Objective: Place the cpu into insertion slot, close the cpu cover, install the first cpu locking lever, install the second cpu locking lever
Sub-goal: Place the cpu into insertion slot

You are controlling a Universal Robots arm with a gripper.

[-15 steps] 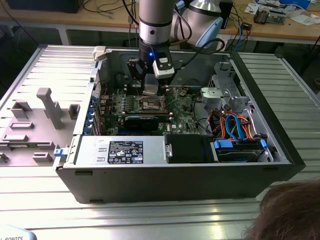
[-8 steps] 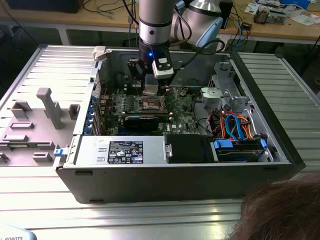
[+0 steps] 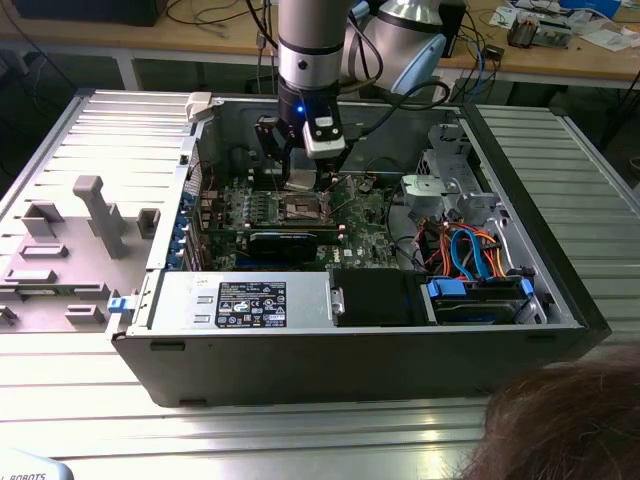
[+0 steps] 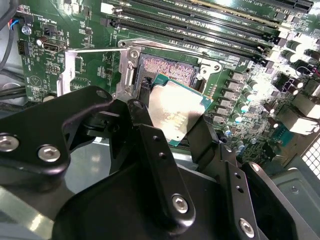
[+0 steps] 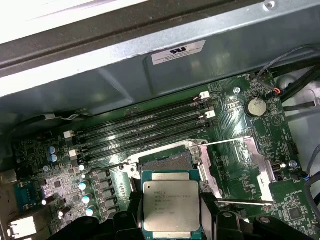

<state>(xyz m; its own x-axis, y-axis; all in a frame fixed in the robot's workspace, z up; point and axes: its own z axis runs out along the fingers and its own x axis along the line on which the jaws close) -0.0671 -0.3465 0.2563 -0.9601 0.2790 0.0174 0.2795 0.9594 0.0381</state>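
Because the cpu cover (image 4: 65, 75) stands folded back and a thin locking lever (image 4: 95, 49) lies released beside it, the insertion slot (image 4: 167, 67) is left bare to receive the chip, its dark contact field framed in silvery metal on the green motherboard (image 4: 42, 75). Right over that slot, inside the open computer case (image 3: 350, 350), the gripper (image 4: 170, 119) has its black fingers (image 4: 150, 145) clamped on opposite edges of the cpu (image 4: 177, 110), holding it lid-up close above the socket and, by my judgement, not yet seated. It is a small square with a dull silver-grey metal lid, faint print and a green rim.
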